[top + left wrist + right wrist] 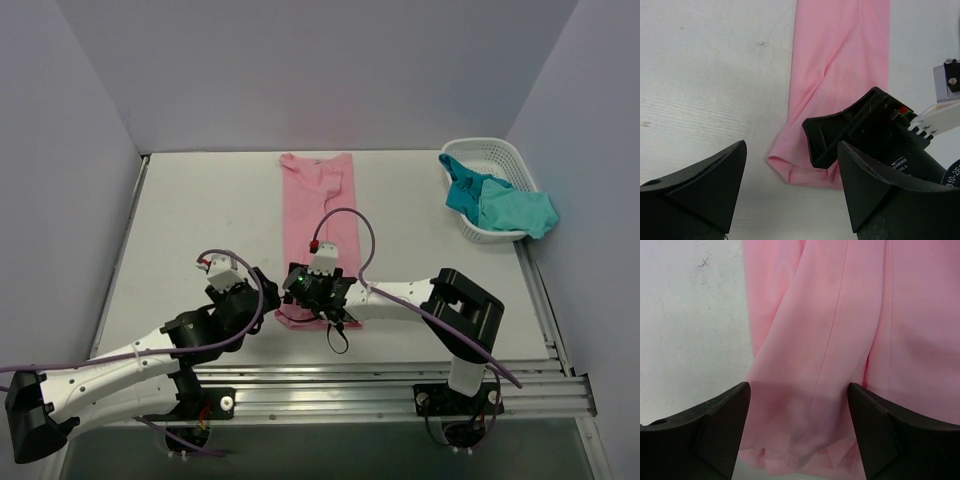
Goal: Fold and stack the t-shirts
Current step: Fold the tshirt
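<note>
Shirt (318, 215) of plain pink lies in a long narrow strip on the table (200, 220), its near end directly beneath the right claw (796, 390), whose fingers are spread wide across the hem. The left claw (791, 150), also spread, hangs at the strip's near left corner. Far to the right of both, teal shirts (500, 205) spill from a white basket (490, 150).

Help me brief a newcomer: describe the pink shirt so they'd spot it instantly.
Start at the pale table and look along its middle. The pink t-shirt lies there as a long narrow strip running front to back. It alone is pink and on the tabletop; the teal shirts sit in the white basket at the right.
</note>
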### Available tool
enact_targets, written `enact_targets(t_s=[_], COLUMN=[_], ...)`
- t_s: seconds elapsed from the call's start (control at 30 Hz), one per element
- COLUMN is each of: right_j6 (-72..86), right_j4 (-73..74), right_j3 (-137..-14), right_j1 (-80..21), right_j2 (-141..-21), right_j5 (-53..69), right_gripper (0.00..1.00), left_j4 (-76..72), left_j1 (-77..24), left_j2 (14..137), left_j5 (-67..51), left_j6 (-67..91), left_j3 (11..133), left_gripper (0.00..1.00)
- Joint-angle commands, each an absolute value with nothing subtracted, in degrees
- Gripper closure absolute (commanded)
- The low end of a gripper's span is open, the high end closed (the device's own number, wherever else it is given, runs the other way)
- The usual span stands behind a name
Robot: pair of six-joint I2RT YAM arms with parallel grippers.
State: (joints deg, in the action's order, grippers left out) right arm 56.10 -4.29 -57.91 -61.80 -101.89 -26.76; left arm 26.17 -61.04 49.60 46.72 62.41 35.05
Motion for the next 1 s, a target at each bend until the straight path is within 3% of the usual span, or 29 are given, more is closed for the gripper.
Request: enact_targets(t_s=[0.0, 0.03, 0.07, 0.13, 0.17, 0.27, 0.67, 0.97], right_j6=[56.51, 56.43, 56.51, 56.6, 56.51, 56.86, 58.27, 63.63], right_j4=[-4.04, -4.04, -4.13, -4.04, -3.78, -2.99, -0.27, 8.26], right_j3=[-60.9, -60.91, -60.91, -61.08, -61.08, -61.08, -58.27, -51.86], right_j1=[-62.66, -62.67, -62.67, -62.75, -62.75, -62.75, -62.75, -62.75], right_j2=[-102.48, -102.57, -102.57, -102.74, -102.83, -102.74, -98.71, -88.51], right_j5=[-27.25, -27.25, -27.25, -27.25, -27.25, -27.51, -30.67, -37.35], right_gripper=[0.28, 0.33, 0.49, 0.69, 0.84, 1.0, 1.0, 1.0], left_j4=[28.74, 28.91, 29.0, 29.18, 29.18, 29.44, 29.18, 26.29], left_j1=[-61.08, -61.08, -61.08, -61.08, -61.08, -61.08, -61.08, -61.08], left_j2=[47.38, 47.29, 47.29, 47.46, 47.72, 48.07, 49.13, 52.64], left_j5=[49.66, 49.83, 49.92, 49.92, 50.01, 49.83, 50.19, 50.01], left_j6=[62.67, 62.75, 62.75, 63.02, 63.1, 63.46, 63.63, 62.49], left_j3=[34.19, 34.19, 34.02, 33.84, 33.66, 33.49, 33.49, 34.19], left_gripper=[0.18, 0.18, 0.18, 0.18, 0.18, 0.18, 0.18, 0.18])
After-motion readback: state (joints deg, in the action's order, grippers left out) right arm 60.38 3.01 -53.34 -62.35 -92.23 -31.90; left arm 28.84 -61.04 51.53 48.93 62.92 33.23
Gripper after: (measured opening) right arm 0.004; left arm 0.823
